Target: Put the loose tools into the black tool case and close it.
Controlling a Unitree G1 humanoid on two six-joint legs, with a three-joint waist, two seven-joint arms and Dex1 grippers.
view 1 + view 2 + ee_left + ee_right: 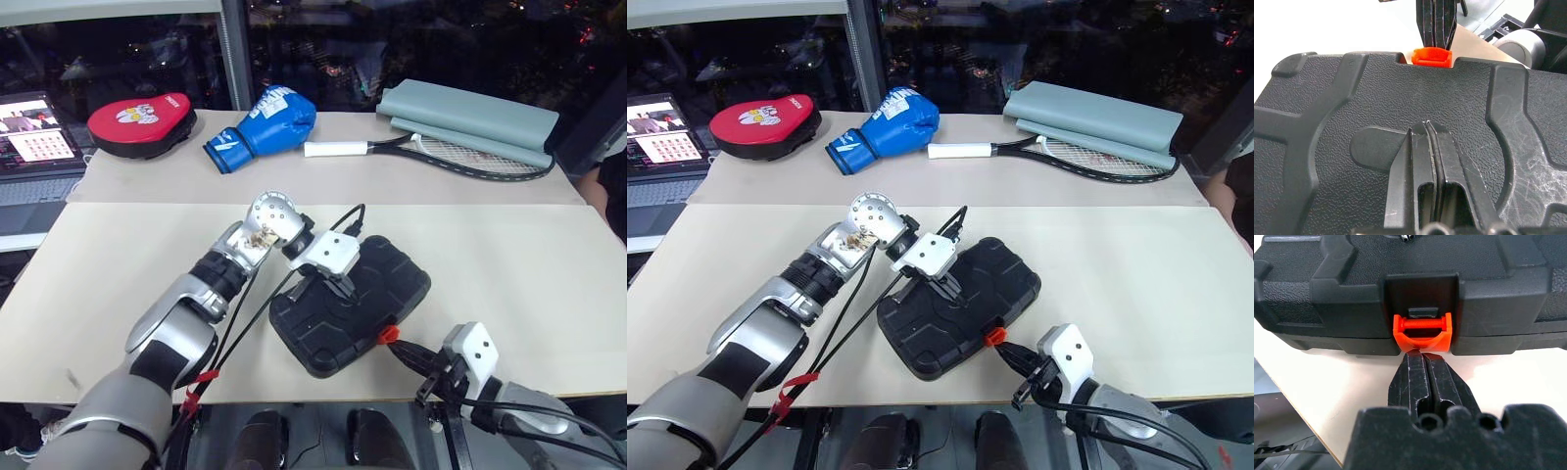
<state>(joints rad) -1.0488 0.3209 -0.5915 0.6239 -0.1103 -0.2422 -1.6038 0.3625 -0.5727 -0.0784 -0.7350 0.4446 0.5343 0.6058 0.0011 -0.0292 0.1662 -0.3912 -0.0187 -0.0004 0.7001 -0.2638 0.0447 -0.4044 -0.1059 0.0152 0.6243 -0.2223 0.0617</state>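
Both claws are clenched: left claw [345, 290] presses the closed black tool case [323, 328] lid at lower centre, right claw [1422, 363] touches its orange latch [1422, 332] (nothing held). Boxing glove [263, 125], racket [460, 155], red pad [140, 122] lie along the bench's [509, 264] far edge.

The tool case [351, 305] lies shut on the near table [509, 284], close to its front edge. On the far table [392, 176] behind it, from left to right, lie a punch pad [140, 122], a boxing glove [263, 126] and a racket [460, 155], with a laptop [34, 147] off to the far left.
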